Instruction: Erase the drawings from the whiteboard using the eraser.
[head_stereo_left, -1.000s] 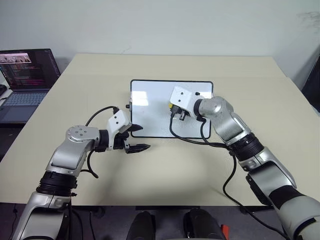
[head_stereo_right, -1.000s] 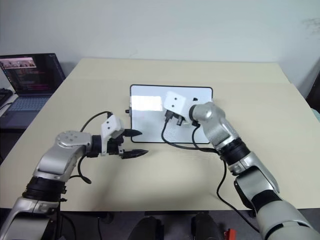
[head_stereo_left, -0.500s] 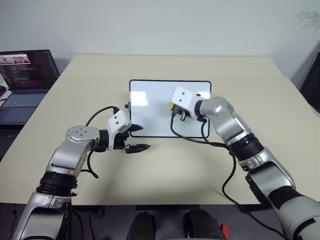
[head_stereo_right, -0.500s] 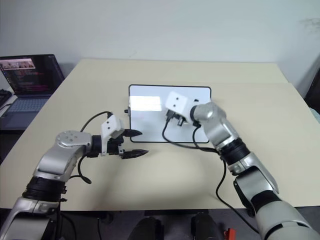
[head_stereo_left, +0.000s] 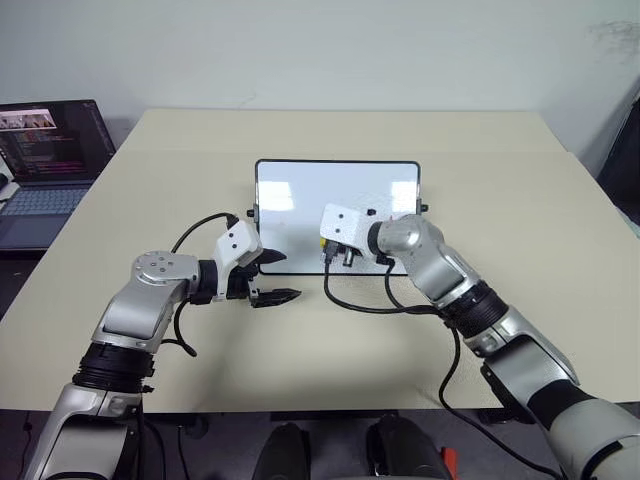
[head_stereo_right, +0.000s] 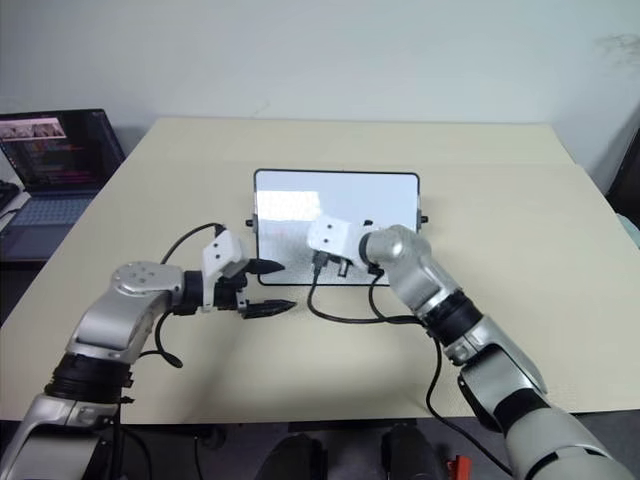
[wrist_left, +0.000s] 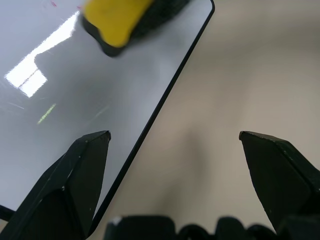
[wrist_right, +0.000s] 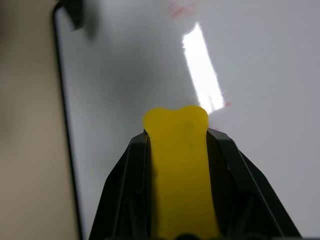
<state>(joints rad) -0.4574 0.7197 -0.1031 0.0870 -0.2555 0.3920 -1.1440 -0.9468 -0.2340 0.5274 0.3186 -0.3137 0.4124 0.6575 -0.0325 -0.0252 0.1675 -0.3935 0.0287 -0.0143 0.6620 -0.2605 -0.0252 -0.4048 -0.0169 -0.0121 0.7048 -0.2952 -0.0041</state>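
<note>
Between the right tool's (wrist_right: 177, 150) clenched fingers, the eraser (wrist_right: 179, 165) meets the whiteboard (wrist_right: 280, 75).

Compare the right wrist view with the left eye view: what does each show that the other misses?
Right wrist view alone: faint red traces of the drawings and how the right gripper's fingers clamp the yellow eraser. Left eye view alone: the open left gripper at the board's near left corner, the laptop, the whole table. Both: the whiteboard with the right gripper over it.
</note>
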